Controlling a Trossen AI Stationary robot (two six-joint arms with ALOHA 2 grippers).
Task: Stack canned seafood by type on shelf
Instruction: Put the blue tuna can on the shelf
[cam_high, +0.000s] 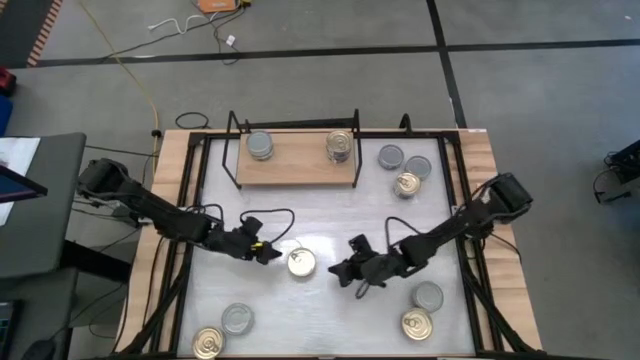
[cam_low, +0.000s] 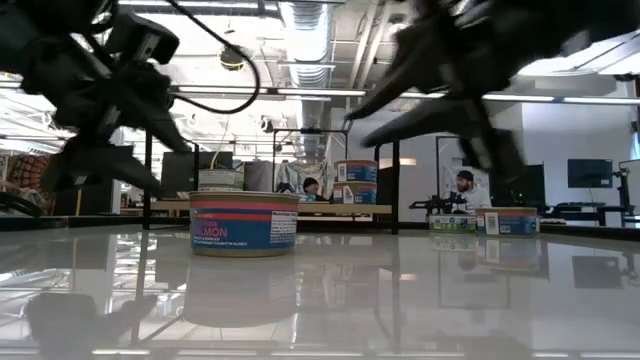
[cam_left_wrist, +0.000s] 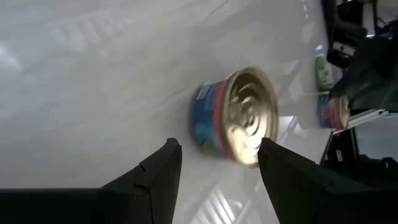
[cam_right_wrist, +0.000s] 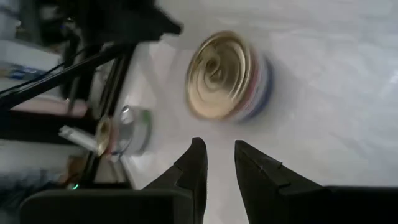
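Two dark tools flank one gold-topped, blue-labelled round tin (cam_high: 301, 262) standing mid-counter (cam_high: 320, 310): our left tool (cam_high: 268, 254) just beside it, fingers apart; our right tool (cam_high: 338, 270) near, narrowly parted, both empty.

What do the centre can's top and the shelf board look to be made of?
The centre can has a gold-toned top, apparently lacquered metal: shiny, with pressed concentric rings; its side carries a blue and red printed label. The shelf board looks like light, matte wood, held in a thin black wire frame, probably metal.
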